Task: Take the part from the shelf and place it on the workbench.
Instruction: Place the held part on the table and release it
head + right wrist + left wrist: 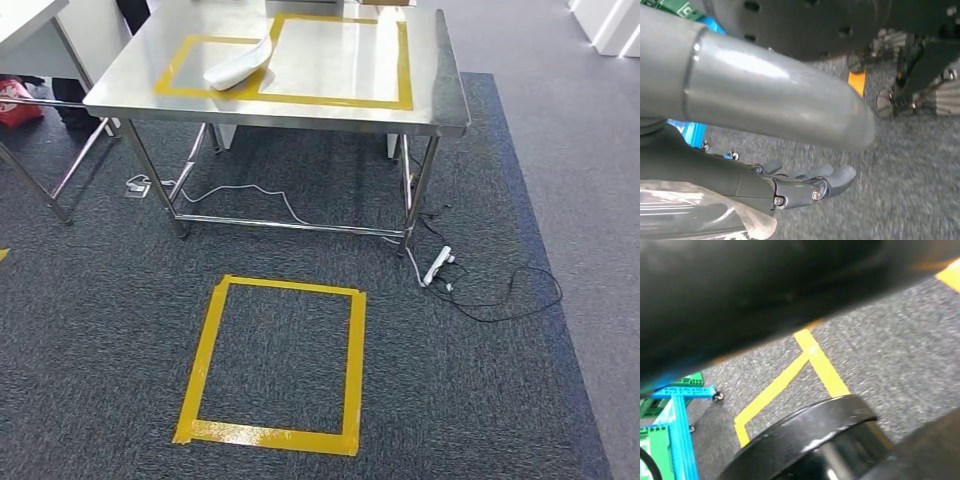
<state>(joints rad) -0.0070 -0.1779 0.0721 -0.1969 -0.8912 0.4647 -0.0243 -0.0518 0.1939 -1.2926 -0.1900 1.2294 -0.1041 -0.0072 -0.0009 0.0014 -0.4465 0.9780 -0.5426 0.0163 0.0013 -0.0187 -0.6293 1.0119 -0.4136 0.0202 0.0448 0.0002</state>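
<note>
A white curved part [240, 67] is seen lying on the stainless-steel counter [438, 110], across the edge of a yellow taped rectangle [404, 70] marked on its top. On the dark carpet in front of the counter a yellow taped square [275, 362] is laid out, and a white power strip [438, 265] with loose cables lies near the counter's right leg. In the right wrist view the right hand [806, 185] is seen hanging over the carpet with its fingers [840, 176] stretched out nearly straight and nothing held between them; a crinkled clear plastic sheet [696, 215] lies at that view's edge. The left hand's state cannot be told from the left wrist view, where yellow tape and blue and green frame pieces [676, 425] are seen on the floor. One part is judged to be already placed, so a fetching step seems to be in hand: the shelf must be faced, and a further part reached for.
</note>
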